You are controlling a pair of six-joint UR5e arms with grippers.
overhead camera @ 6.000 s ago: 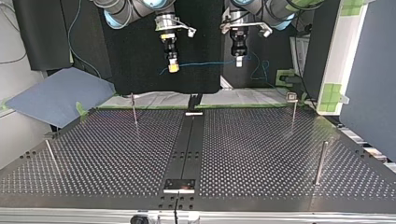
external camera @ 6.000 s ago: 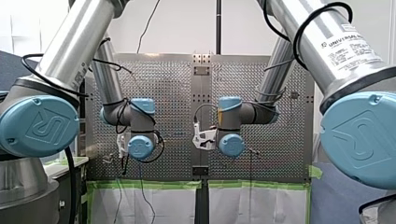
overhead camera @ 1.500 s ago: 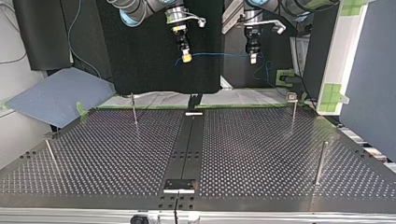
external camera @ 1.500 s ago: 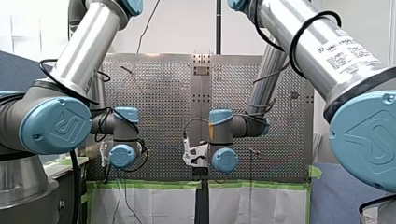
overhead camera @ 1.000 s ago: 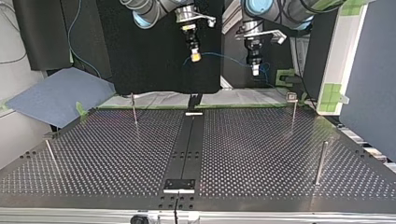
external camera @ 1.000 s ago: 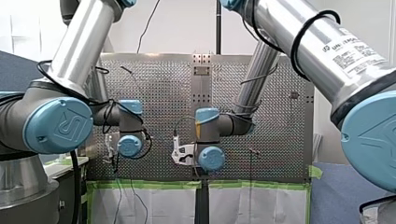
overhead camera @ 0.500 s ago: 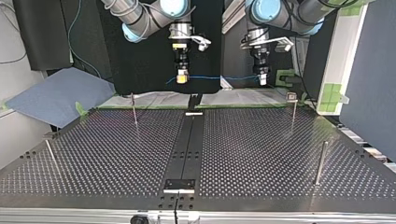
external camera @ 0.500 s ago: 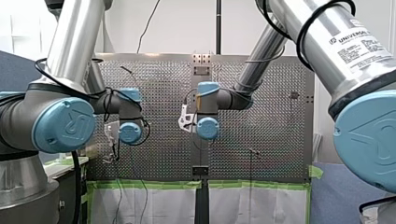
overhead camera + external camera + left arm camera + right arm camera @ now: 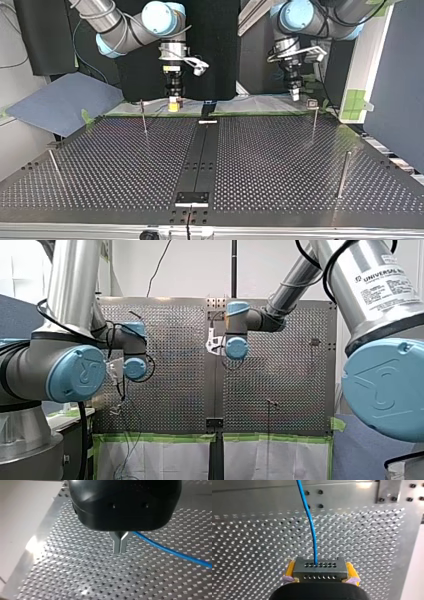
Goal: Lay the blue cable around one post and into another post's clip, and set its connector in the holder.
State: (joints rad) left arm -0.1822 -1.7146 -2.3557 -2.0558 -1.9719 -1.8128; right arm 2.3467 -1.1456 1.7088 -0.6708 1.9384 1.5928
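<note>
Item 1: my right gripper (image 9: 320, 573), yellow pads clamped on the grey connector (image 9: 319, 565); the blue cable (image 9: 310, 522) ran straight ahead from it. Item 2: my left gripper (image 9: 121, 545), metal fingers pinched together on that blue cable, which trailed sideways over the perforated desk (image 9: 75, 580).

bare metal and glossy plastic
perforated table (image 9: 249, 542) of shiny bare metal; blue cable (image 9: 310, 522) smooth, plastic-sheathed; connector (image 9: 320, 571) matt grey metal; my left gripper (image 9: 120, 551) glossy black shell, bare metal fingers (image 9: 117, 543).
</note>
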